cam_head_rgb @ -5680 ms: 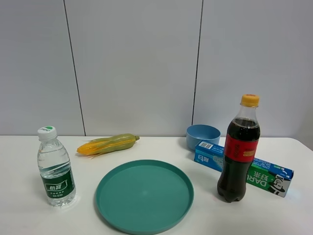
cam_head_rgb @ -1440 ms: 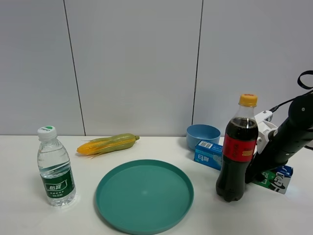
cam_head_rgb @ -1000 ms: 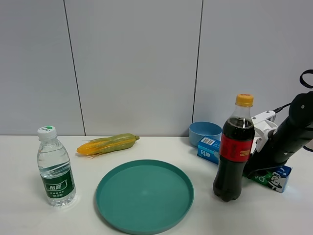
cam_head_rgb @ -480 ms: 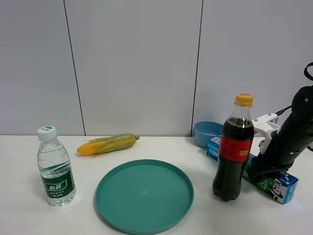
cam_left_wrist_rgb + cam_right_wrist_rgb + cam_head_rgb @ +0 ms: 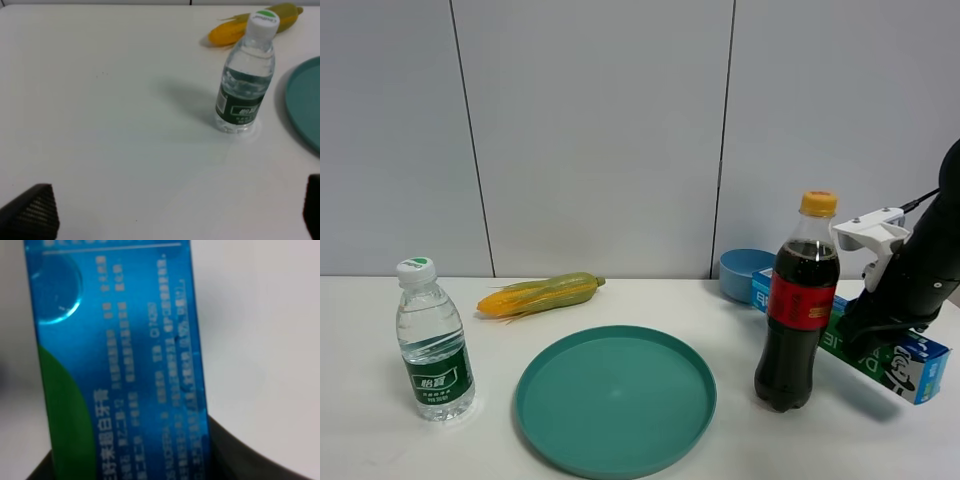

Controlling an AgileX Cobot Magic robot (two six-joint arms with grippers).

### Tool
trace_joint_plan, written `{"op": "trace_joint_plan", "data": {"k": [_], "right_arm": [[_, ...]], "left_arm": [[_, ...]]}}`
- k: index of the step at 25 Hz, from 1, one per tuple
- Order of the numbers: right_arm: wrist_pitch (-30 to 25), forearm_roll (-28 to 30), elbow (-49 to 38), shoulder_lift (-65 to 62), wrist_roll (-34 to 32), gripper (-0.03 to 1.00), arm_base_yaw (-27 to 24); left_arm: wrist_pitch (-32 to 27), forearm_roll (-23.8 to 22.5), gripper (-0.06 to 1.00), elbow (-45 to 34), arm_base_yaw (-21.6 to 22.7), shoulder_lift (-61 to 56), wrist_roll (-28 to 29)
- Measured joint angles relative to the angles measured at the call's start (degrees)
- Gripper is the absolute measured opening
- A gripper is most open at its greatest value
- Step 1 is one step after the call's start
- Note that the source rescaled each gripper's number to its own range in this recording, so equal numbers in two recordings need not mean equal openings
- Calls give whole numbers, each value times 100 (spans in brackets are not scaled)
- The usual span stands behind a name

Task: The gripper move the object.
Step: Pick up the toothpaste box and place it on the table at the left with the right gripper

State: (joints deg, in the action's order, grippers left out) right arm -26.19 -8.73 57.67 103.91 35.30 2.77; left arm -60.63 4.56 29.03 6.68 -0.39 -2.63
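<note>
The blue and green DARLIE toothpaste box (image 5: 900,358) lies slanted behind and to the right of the cola bottle (image 5: 796,300). Its far end is by the light blue bowl (image 5: 740,272). My right gripper (image 5: 865,332), black with white parts, is shut on the box's middle from above. The near end seems raised a little, with shadow under it. In the right wrist view the box (image 5: 120,365) fills the frame between dark fingers (image 5: 250,455). My left gripper (image 5: 172,215) is open and empty over bare table, and out of the high view.
A teal plate (image 5: 616,398) lies at the centre front. A water bottle (image 5: 433,342) stands at the left, also in the left wrist view (image 5: 245,80). A corn cob (image 5: 542,294) lies behind the plate. The table edge is close to the right of the box.
My right arm has moved right and up with the box in its grip. The box slid right from behind the cola bottle, and the bowl shifted slightly right.
</note>
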Motion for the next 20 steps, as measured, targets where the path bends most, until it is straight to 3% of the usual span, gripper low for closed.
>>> {"op": "trace_joint_plan", "data": {"k": [16, 20], "right_arm": [[-230, -69, -6, -2031, 0, 0, 0], [-272, -353, -6, -2721, -47, 0, 0]], "left_arm": [[0, 0, 100, 0, 0, 0, 0], [0, 0, 100, 0, 0, 0, 0]]}}
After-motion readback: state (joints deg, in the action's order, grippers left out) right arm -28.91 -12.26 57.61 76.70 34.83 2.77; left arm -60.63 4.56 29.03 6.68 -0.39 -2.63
